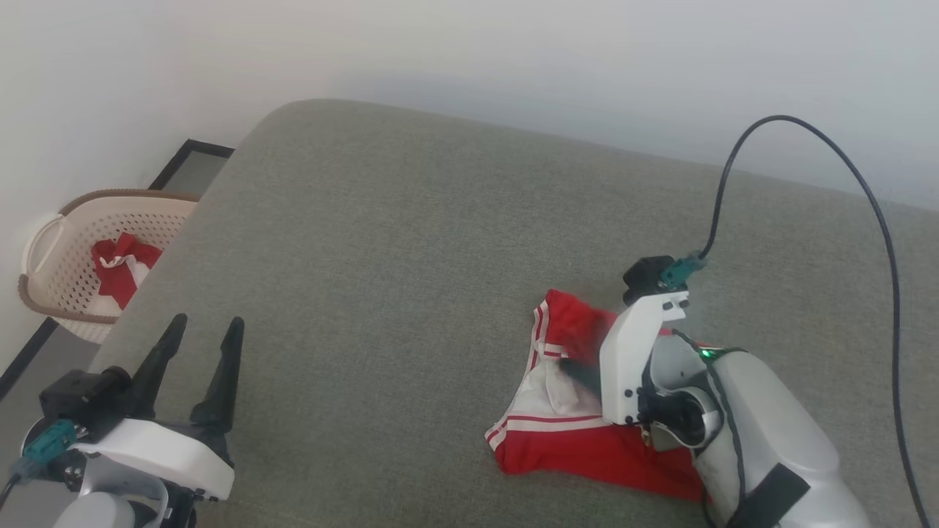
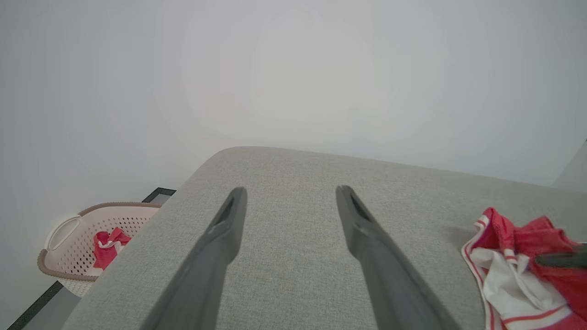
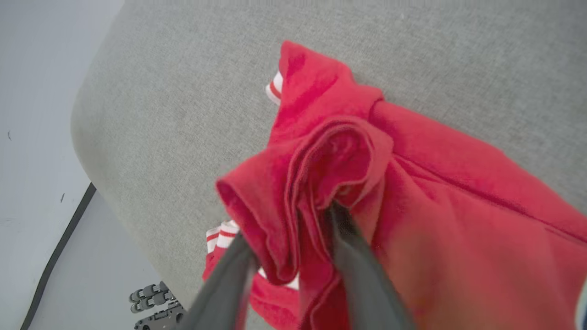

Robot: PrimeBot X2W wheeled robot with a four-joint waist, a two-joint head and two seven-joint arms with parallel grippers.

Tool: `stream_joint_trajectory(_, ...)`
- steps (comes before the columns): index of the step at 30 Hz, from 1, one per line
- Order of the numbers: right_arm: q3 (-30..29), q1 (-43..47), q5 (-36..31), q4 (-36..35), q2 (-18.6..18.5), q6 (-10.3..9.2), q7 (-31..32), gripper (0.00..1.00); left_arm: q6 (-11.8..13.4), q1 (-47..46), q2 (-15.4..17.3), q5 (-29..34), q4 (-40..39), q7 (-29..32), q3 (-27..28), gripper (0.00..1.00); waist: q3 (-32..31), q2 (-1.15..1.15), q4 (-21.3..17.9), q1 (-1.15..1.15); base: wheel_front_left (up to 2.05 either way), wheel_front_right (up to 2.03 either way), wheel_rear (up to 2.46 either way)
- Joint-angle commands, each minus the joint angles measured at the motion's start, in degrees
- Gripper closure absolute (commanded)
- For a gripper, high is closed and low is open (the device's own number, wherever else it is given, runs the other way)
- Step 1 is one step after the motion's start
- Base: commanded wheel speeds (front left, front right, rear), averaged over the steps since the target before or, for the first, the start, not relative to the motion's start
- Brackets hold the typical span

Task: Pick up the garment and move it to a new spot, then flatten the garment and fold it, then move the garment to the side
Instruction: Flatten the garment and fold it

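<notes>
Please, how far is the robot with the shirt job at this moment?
Done, perhaps: the shirt lies on the grey cushion, so the first move may be made. In hand: the right pincer is at it, fingers apart around a red fold, apparently open. The left pincer hangs open, away from it. Left: the shirt is crumpled, so flattening, folding and moving aside are not yet done.
</notes>
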Motion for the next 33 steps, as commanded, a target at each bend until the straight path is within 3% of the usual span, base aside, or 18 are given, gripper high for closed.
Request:
stream_joint_trajectory(1, 0.34, -0.93, 0.39, 0.64, 0.19, -0.05, -0.99, 0.00, -0.09, -0.74, 0.10, 0.30, 0.12, -0.36, 0.12, 0.00, -0.04, 0.00, -0.24, 0.00, 0.00, 0.00, 0.00)
stream_joint_trajectory(7, 3.31, -1.95, 3.42, -0.16, 0.04, -0.05, -4.16, 0.00, 0.28, 0.56, 0.66, -0.13, 0.47, -0.61, 0.81, 0.00, -0.56, 0.00, -1.92, 0.00, 0.00, 0.00, 0.00)
stream_joint_trajectory(14, 4.84, 0.39, 7.41, -8.39, -5.32, -0.04, -9.56, 0.00, 0.43, 2.21, 1.48, -0.27, 0.30, -1.11, 1.82, 0.00, -1.44, 0.00, -4.59, 0.00, 0.00, 0.00, 0.00)
stream_joint_trajectory(23, 0.51, 8.10, 8.55, -18.57, -14.27, -0.04, -21.21, 0.00, 1.14, 4.74, 2.74, -0.27, -0.73, -1.79, 3.53, 0.00, -2.99, 0.00, -9.32, 0.00, 0.00, 0.00, 0.00)
stream_joint_trajectory(33, -4.94, 17.01, 6.37, -24.20, -19.74, -0.04, -34.21, 0.00, 1.69, 8.73, 3.48, -0.13, -2.27, -2.23, 6.14, 0.00, -4.15, 0.00, -14.03, 0.00, 0.00, 0.00, 0.00)
